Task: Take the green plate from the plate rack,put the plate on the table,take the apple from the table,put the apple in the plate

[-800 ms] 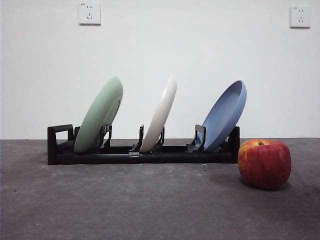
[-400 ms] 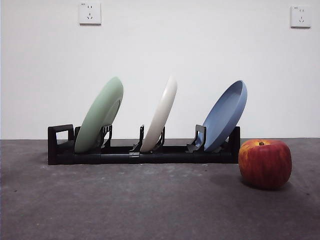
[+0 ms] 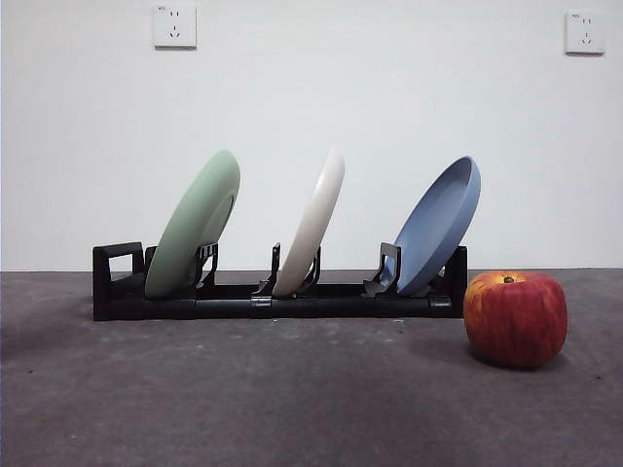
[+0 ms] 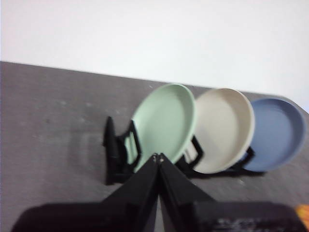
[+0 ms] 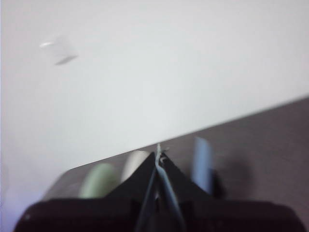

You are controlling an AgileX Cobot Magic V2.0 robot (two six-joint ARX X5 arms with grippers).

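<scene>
Green plate (image 4: 164, 123) sat tilted in plate rack (image 4: 118, 154) end slot, just beyond left gripper (image 4: 158, 155), jaws closed and empty. Right gripper (image 5: 158, 155) likewise closed, away.

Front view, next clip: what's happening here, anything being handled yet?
Nothing is held yet. The green plate leans in the plate rack beside a cream-white plate and a blue plate. The apple sits on the table near the rack's blue-plate end. The left tool is shut, aimed at the green plate; the right tool is shut too.
</scene>
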